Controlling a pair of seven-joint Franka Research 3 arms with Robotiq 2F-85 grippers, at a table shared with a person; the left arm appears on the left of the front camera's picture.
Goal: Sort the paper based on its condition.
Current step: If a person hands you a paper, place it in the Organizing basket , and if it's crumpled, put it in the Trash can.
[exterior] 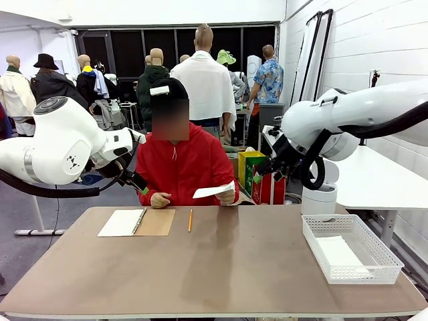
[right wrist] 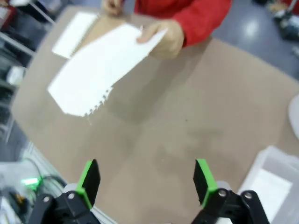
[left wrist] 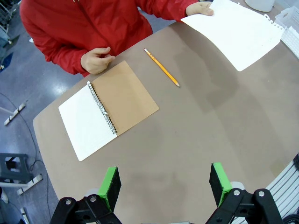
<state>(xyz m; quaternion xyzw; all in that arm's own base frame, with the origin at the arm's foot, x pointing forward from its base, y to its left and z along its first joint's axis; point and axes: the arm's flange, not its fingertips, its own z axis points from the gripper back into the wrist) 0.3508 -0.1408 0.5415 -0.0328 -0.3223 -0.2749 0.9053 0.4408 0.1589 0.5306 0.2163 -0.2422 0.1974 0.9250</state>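
Observation:
A person in a red jacket holds a smooth white sheet of paper [exterior: 214, 190] in one hand [exterior: 228, 196] above the table's far edge. That paper [left wrist: 236, 33] reaches over the table top in the left wrist view, and the paper [right wrist: 98, 67] has a torn, perforated edge in the right wrist view. My left gripper [left wrist: 164, 184] hangs open high above the table with nothing between its green pads. My right gripper [right wrist: 145, 179] is open too, above the table near the basket. Another white sheet [exterior: 338, 252] lies inside the basket.
An open spiral notebook [exterior: 137, 222] with a brown cover lies at the far left, a pencil [exterior: 190, 220] beside it. A white mesh basket [exterior: 394, 261] stands at the right edge. The person's other hand [exterior: 159, 199] rests by the notebook. The brown table [exterior: 221, 267] is bare in the middle.

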